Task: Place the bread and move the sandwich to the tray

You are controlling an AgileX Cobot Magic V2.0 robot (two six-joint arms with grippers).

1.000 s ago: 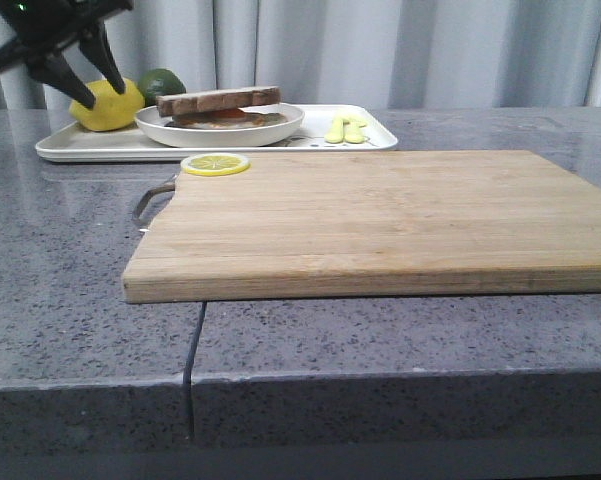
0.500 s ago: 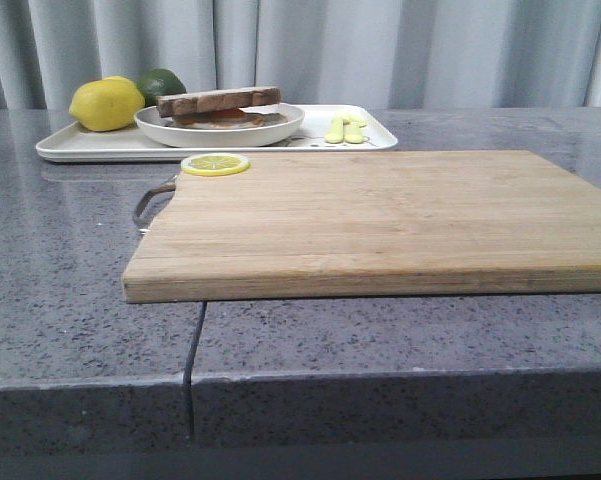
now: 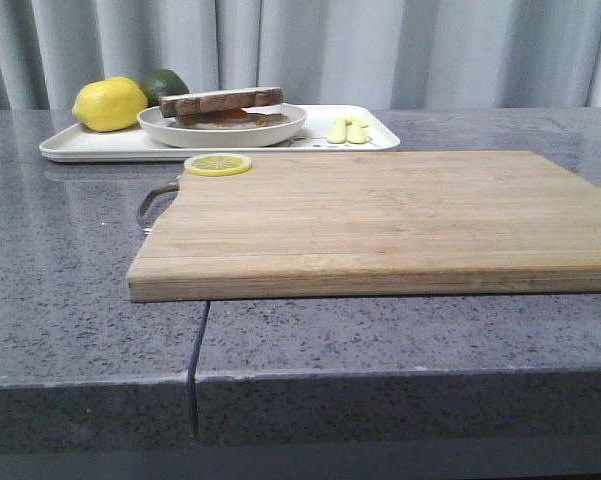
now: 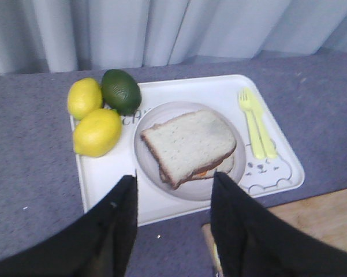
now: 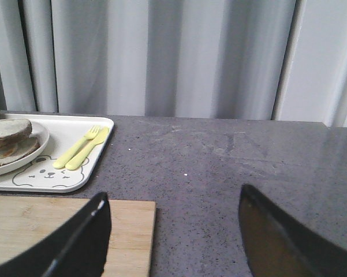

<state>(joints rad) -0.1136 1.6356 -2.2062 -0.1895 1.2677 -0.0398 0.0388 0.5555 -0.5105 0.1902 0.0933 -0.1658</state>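
Left arm gone; sandwich (image 3: 222, 104) on tray (image 3: 80, 147)

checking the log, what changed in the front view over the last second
The left tool, seen at the upper left near the lemon a second ago, has gone out of the front view. The whole view shifted slightly right. The sandwich on its plate, tray and cutting board kept their arrangement.

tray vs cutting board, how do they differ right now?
The tray is white with a raised rim; the cutting board is flat bare wood. The tray sits at the far left of the table, the cutting board nearer and more central. The tray carries the sandwich on its plate, lemons, an avocado and cutlery; the cutting board holds only a lemon slice. Both are rectangular and lie flat on the grey table.
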